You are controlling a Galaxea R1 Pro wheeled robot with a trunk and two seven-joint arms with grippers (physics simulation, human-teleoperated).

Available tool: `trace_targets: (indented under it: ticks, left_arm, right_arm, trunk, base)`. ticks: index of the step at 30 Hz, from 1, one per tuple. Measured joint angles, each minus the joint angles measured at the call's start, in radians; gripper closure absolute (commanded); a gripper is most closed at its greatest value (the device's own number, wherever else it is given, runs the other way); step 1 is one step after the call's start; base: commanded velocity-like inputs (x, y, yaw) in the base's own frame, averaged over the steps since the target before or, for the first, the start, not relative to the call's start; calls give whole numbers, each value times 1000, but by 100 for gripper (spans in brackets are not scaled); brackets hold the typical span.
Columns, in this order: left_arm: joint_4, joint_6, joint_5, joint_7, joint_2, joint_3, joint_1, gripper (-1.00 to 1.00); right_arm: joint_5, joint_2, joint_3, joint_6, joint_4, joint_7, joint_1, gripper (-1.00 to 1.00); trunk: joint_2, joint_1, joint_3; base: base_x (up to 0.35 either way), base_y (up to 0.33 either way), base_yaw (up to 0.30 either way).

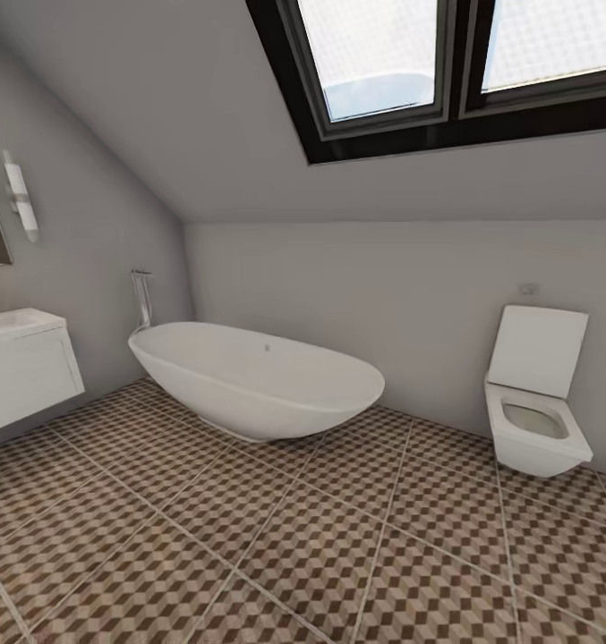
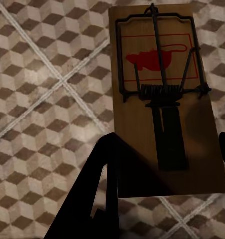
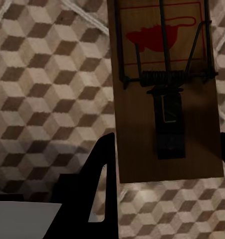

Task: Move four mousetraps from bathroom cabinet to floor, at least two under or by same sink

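Between the dark fingers of my left hand (image 2: 164,186) sits a mousetrap (image 2: 162,99), a flat brown board whose long axis runs along the fingers, away from the wrist. Its spring coil lies across the middle, the red mouse print and the wire bow sit at the far end, toward twelve o'clock in that wrist picture, and the black plate points back toward six o'clock at the fingers. One finger (image 2: 100,194) presses the board's near corner and the other shows as a sliver at the opposite edge, so this hand is clamped on the trap. Below it is the bathroom floor (image 2: 37,99), cube-patterned tiles crossed by pale grout lines.

My right hand (image 3: 164,172) carries a second mousetrap (image 3: 164,89) the same way: long axis in line with the fingers, red print far, black plate near, one finger (image 3: 100,184) against its near corner. It is closed on that board too, over the same tiles, with a pale grey surface (image 3: 22,219) at the picture's near corner that I cannot identify.

From the head camera, the floor (image 1: 303,537) spreads ahead. The white sink (image 1: 16,320) on its wall-hung vanity (image 1: 25,376) sits at nine o'clock, a white oval bathtub (image 1: 258,376) at about eleven, a white toilet (image 1: 535,402) at three, and a dark-framed skylight (image 1: 446,72) at one o'clock overhead.
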Motion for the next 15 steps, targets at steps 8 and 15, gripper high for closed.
trace_targets:
  ticks: [8, 15]
  left_arm:
    - [0, 0, 0, 0, 0, 0, 0, 100]
    - [0, 0, 0, 0, 0, 0, 0, 100]
  right_arm:
    - [0, 1, 0, 0, 0, 0, 0, 100]
    - [0, 2, 0, 0, 0, 1, 0, 100]
  trunk:
    - [0, 0, 0]
    - [0, 0, 0]
  base:
    - [0, 0, 290]
    - [0, 0, 290]
